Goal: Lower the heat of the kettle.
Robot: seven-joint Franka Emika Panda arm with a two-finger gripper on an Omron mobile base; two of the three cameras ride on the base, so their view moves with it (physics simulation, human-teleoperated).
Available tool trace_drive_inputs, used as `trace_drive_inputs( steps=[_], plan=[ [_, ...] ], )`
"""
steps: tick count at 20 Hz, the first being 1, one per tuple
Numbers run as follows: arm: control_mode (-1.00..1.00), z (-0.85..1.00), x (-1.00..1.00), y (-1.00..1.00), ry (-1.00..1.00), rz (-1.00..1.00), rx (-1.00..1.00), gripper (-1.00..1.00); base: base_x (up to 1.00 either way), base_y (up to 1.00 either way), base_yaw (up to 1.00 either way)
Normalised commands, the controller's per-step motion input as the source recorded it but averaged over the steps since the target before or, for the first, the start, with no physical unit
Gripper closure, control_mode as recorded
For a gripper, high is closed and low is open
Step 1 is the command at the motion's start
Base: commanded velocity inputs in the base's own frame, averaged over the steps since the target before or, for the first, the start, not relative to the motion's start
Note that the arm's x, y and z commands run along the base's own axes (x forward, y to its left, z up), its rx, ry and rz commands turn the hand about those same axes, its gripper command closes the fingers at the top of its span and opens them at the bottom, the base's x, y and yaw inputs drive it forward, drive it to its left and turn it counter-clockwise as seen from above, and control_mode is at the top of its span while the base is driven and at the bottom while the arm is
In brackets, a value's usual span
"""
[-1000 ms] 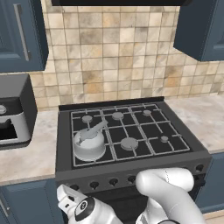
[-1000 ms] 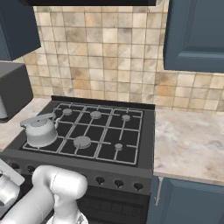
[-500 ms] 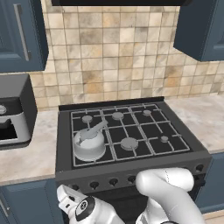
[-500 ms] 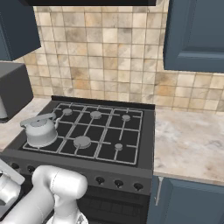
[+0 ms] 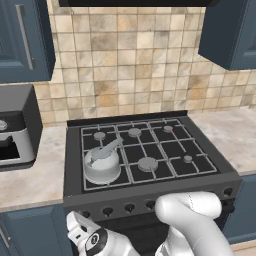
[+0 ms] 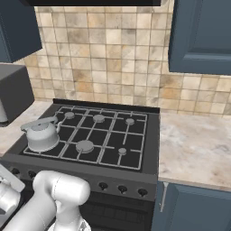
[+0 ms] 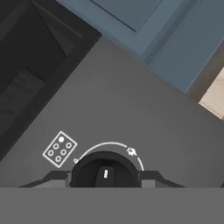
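Dead ahead of the gripper (image 7: 105, 183), a round black stove knob (image 7: 105, 172) is bracketed by the spread dark fingertips. Up above, the squat silvery-white kettle (image 5: 102, 163) is seen on the front-left burner.

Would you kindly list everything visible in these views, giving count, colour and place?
Squat silvery-white metal kettle: one, front-left burner.
Black gas stove: one, between the counters.
Round grey burner caps: five uncovered, under the grey grates.
Black round stove knob: one, front panel, flanked by the fingertips.
Dark grey appliance: one, left counter.
Beige marble counters: two, either side.
Blue cabinets: above and below.
Tan tiled backsplash: behind the stove.
Gripper: one, dark-fingered, at the knob.
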Motion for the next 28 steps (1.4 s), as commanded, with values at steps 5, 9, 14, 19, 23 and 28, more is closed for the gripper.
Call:
trace_drive_inputs(
  steps=[5, 9, 14, 19, 23, 28],
  plan=[
    [-1.0, 0.0, 0.0, -0.02, -0.08, 0.0, 0.16, 1.0, 0.0, 0.0, 0.0],
    [-1.0, 0.0, 0.0, 0.0, -0.02, 0.0, 0.2, 1.0, 0.0, 0.0, 0.0],
    [-1.0, 0.0, 0.02, -0.04, 0.0, -0.02, 0.24, 1.0, 0.0, 0.0, 0.0],
    [-1.0, 0.0, 0.01, -0.06, 0.0, -0.05, 0.32, 1.0, 0.0, 0.0, 0.0],
    [-1.0, 0.0, 0.0, 0.0, 0.0, -0.08, 0.33, 1.0, 0.0, 0.0, 0.0],
    [-1.0, 0.0, 0.0, 0.0, 0.0, -0.08, 0.36, 1.0, 0.0, 0.0, 0.0]
  ],
)
